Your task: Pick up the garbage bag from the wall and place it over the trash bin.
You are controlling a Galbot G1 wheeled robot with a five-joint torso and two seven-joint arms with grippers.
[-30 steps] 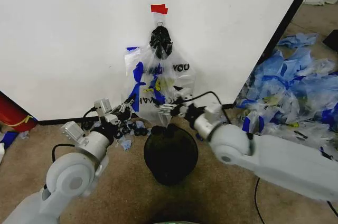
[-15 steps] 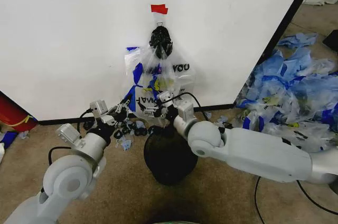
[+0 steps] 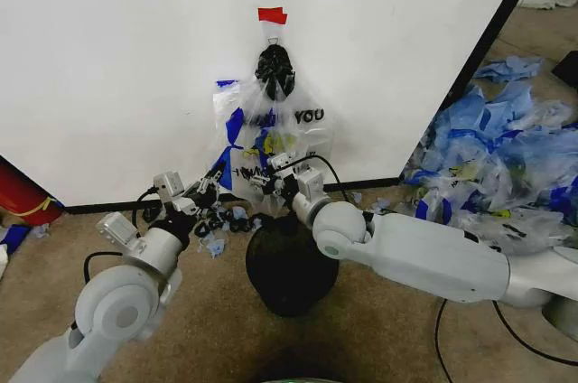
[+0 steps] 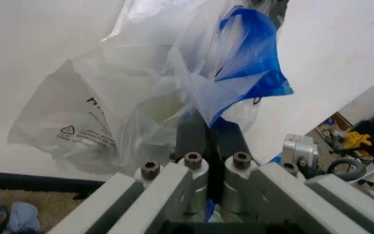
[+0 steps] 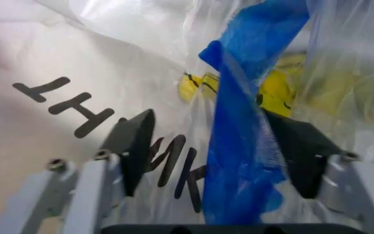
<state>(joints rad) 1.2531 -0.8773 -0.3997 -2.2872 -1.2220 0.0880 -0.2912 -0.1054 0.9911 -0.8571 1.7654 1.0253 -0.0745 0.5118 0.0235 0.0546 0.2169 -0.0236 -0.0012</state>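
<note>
Both grippers are at the thin clear "THANK YOU" garbage bag [image 3: 271, 144], which hangs on the big flat white wall [image 3: 117, 58].

Head view: the bag hangs under a red tape piece [image 3: 272, 14], just above the small round black trash bin [image 3: 291, 261]; left gripper [image 3: 217, 175] at the bag's left edge, right gripper [image 3: 262, 171] on its front.
Left wrist view: fingers [image 4: 229, 141] pressed together, pinching a blue handle [image 4: 249, 73].
Right wrist view: fingers [image 5: 135, 141] spread wide, a blue strip [image 5: 242, 161] between them.
</note>
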